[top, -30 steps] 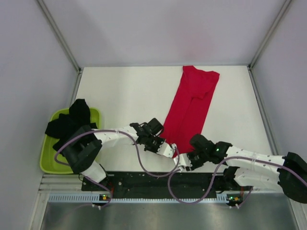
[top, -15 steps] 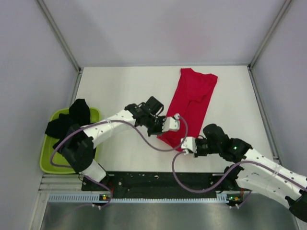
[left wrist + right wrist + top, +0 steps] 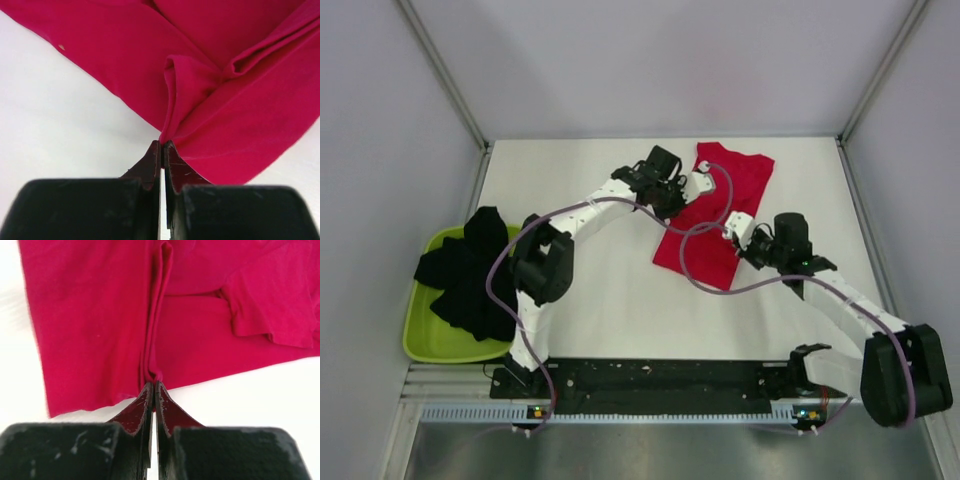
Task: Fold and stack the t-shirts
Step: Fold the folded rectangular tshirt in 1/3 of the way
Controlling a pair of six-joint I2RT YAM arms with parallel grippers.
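Note:
The red t-shirt (image 3: 720, 215) lies folded over on the white table at back centre. My left gripper (image 3: 695, 183) is shut on its left edge; the left wrist view shows red cloth (image 3: 210, 95) pinched into a ridge at the fingertips (image 3: 162, 145). My right gripper (image 3: 732, 228) is shut on the shirt's right edge; the right wrist view shows a red fold (image 3: 155, 330) running up from the tips (image 3: 153, 385). Black t-shirts (image 3: 465, 270) are heaped in the tub at the left.
The lime-green tub (image 3: 420, 340) sits at the table's left edge. White walls with metal frame posts (image 3: 445, 75) enclose the table. Purple cables (image 3: 705, 275) loop over the shirt between the grippers.
Both grippers have carried the shirt's near end away from the arm bases toward the back, doubling the long red strip over itself into a shorter shape.

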